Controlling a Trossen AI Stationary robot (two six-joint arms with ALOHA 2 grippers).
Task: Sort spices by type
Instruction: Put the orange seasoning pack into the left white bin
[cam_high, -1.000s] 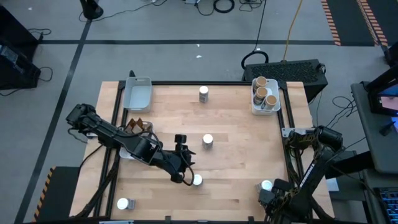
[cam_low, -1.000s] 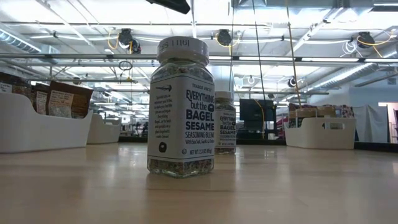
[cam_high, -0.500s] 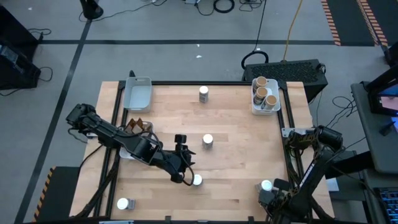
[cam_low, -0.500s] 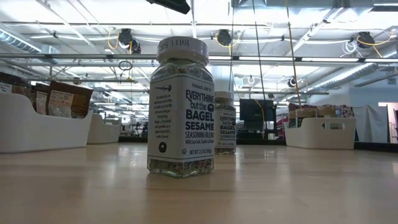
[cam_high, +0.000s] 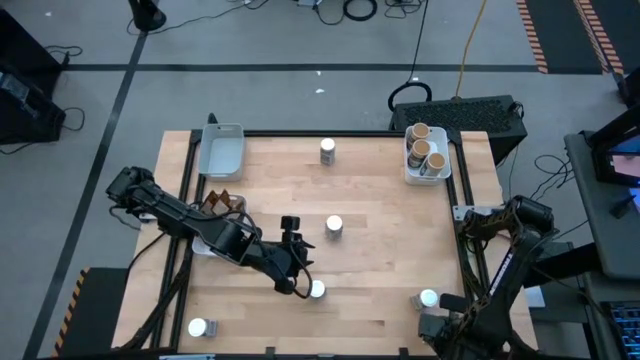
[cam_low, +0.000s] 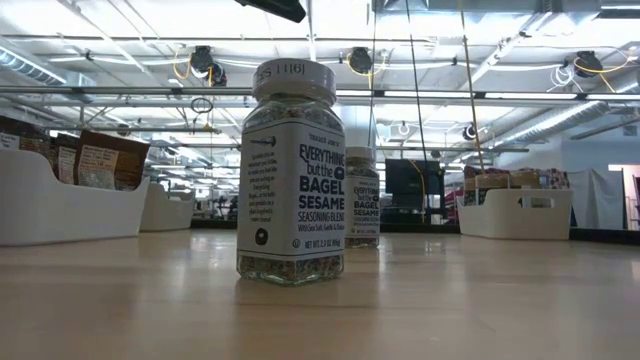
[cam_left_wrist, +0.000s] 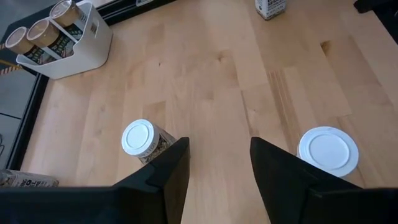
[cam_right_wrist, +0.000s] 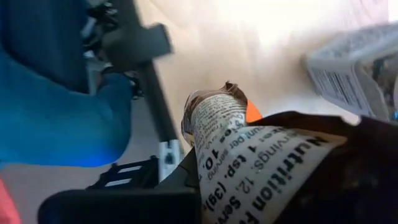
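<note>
In the right wrist view a brown crinkled packet (cam_right_wrist: 261, 162) with a white printed label fills the space in front of the camera. My right gripper (cam_high: 431, 325) is shut on it over the table's near right corner, beside a white-lidded jar (cam_high: 428, 298). My left gripper (cam_left_wrist: 217, 168) hangs open above the middle of the table. One white-lidded jar (cam_left_wrist: 144, 140) stands just outside one of its fingers and another (cam_left_wrist: 328, 151) outside the other; nothing is between them. More white-lidded jars stand at the far edge (cam_high: 327, 150) and the near left corner (cam_high: 197, 327). My right gripper has the brown packet from above, pointing down. The packet's labelled face (cam_right_wrist: 249, 180) covers the fingers, so the place of contact is hidden. The packet is lifted clear of the table, and its crumpled end (cam_right_wrist: 214, 99) sticks out beyond the gripper.
A white tray (cam_high: 443, 165) at the far right holds cork-topped jars. An empty white tray (cam_high: 222, 150) stands at the far left, and a tray with brown packets (cam_high: 222, 203) is at the left edge. Bare wood lies between the jars in the middle.
My right gripper has risen a little over the near right corner, and the arm's elbow has shifted with it. The jars and the left arm have kept still.
</note>
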